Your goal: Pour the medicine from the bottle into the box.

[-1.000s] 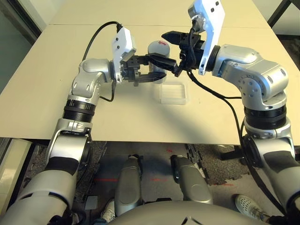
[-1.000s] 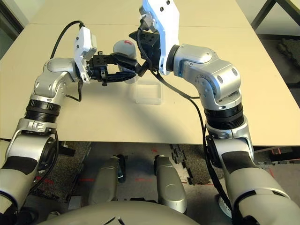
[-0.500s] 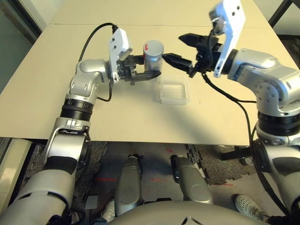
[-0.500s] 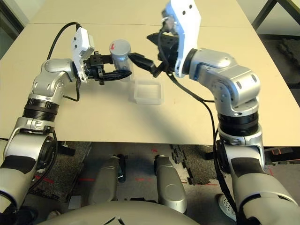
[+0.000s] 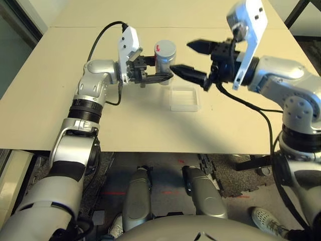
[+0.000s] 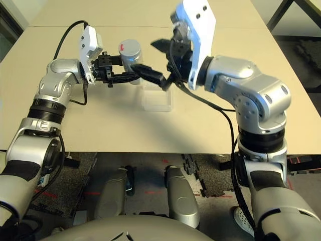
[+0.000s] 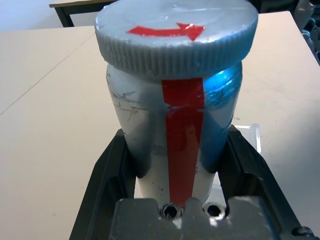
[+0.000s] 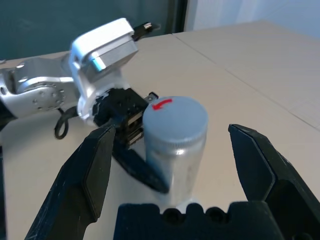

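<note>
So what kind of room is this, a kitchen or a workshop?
Probably a lab or test room, not a kitchen: a plain beige table bearing just a bottle and a clear box, and interlocking floor mats below.

No words, brand names or numbers can be read anywhere. The only sign is a red arrow (image 7: 167, 31) printed on the flat top of the bottle's round grey cap (image 7: 176, 40), seen at the upper middle of the left wrist view. A plain red stripe (image 7: 182, 142) runs down the side of the bottle (image 7: 145, 125) below it, without lettering.
</note>
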`<state>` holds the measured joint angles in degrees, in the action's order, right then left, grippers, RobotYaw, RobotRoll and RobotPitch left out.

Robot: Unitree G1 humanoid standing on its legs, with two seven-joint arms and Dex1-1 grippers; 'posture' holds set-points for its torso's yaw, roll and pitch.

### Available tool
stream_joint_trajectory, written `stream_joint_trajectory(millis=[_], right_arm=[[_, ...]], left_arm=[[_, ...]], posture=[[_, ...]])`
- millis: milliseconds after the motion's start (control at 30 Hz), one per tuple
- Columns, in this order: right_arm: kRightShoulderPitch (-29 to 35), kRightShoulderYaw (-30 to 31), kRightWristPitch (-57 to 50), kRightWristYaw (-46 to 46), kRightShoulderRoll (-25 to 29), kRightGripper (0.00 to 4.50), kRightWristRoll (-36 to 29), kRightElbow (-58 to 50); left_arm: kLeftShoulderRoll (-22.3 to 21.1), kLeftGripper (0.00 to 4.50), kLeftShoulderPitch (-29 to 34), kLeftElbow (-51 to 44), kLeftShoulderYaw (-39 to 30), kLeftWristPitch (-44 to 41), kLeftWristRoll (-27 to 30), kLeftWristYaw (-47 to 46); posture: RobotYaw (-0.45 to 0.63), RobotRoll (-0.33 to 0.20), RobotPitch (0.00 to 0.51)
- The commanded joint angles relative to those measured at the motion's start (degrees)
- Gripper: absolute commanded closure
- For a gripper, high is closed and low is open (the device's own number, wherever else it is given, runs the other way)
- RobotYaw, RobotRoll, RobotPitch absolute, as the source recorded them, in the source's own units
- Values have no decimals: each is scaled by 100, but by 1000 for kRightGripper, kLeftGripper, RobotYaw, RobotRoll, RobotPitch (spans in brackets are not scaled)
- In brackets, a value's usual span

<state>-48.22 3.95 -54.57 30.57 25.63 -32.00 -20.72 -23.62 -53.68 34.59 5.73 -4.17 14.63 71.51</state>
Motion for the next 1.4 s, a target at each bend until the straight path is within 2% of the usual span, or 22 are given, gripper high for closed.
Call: stream_joint_trajectory(millis=[33,367,733,833,967,1267,1400], right_arm=[[-110,289,252,193,-57,0,163,176],[-251,520,705,493,-199,0,501,658],[-411,396,854,482,-359,0,635,816],[-385,409,835,517,-340,613,641,804],[-281,465,699,593,-305,1969,600,694],[-261,388,697,548,-347,1965,612,734],[-615,-121,630,125,-698,1965,437,929]], left_arm=[[33,2070,13,-259,73,-80,-47,53],[36,2070,202,-674,106,-277,-30,49],[56,2070,299,-836,109,-395,-16,21],[57,2070,299,-849,107,-410,-14,25],[55,2070,265,-833,87,-417,-10,17],[43,2070,239,-775,84,-375,-16,7],[29,2070,306,-772,109,-323,-46,17]], posture=[[-104,0,181],[-67,0,171],[-72,0,175],[-71,0,176],[-70,0,175],[-66,0,178],[-69,0,179]])
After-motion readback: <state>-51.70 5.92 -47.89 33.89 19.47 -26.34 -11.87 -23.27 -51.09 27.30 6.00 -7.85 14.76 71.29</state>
